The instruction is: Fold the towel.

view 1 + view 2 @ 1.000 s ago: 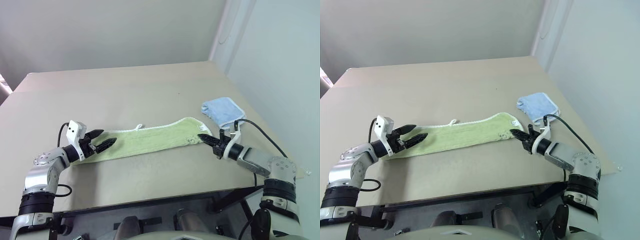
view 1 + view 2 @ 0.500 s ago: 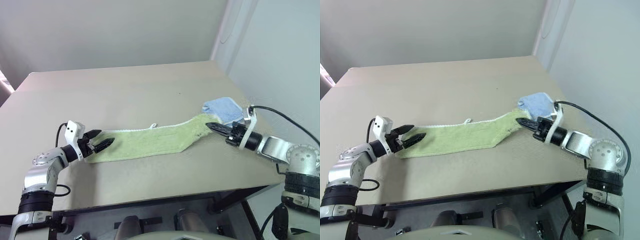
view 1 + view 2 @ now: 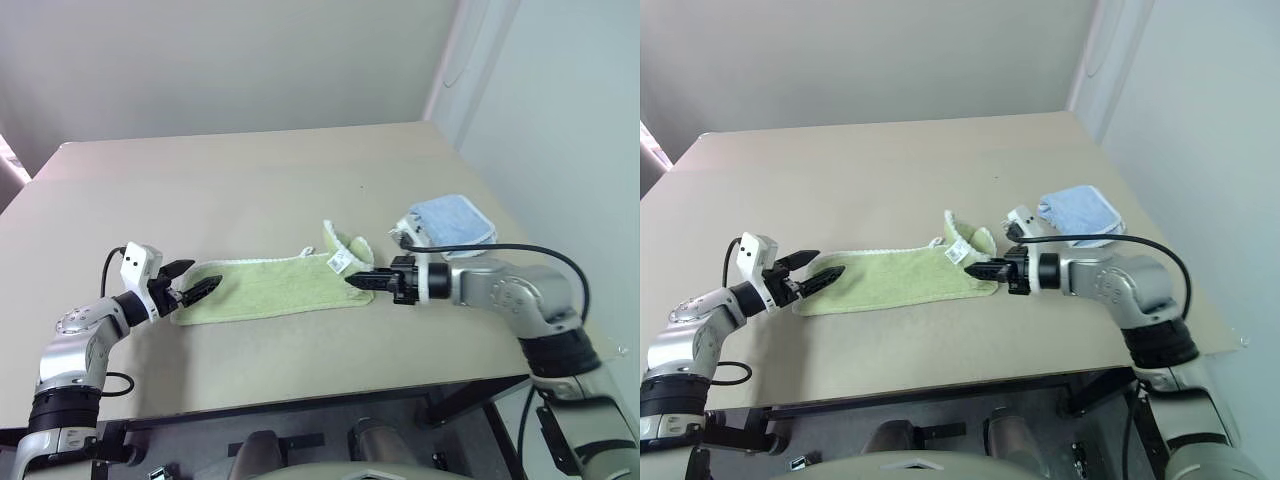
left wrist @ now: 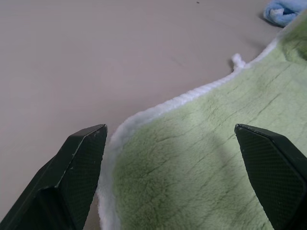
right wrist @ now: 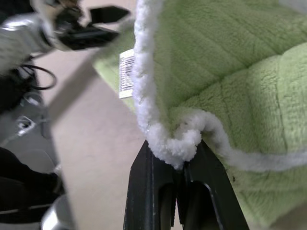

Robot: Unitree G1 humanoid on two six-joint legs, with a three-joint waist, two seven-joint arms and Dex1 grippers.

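The light green towel (image 3: 265,285) lies as a long strip across the tan table (image 3: 250,180). Its right end is lifted and curled back over the strip, showing a white label (image 5: 126,72). My right gripper (image 3: 349,281) is shut on the white trimmed edge of that raised end, and the wrist view shows the trim pinched between the fingertips (image 5: 158,167). My left gripper (image 3: 205,273) hovers open just over the towel's left end. The white-edged corner (image 4: 144,120) lies between its spread fingers (image 4: 81,158), which do not grip it.
A smaller light blue towel (image 3: 445,220) lies bunched near the table's right edge, behind my right forearm. A black cable loops along the right arm. A wall stands close on the right, and the table's front edge runs just below both arms.
My right gripper has carried the towel's right end up and leftward, rolling as it went, so the end now curls over the strip. The left gripper has stayed put and open.
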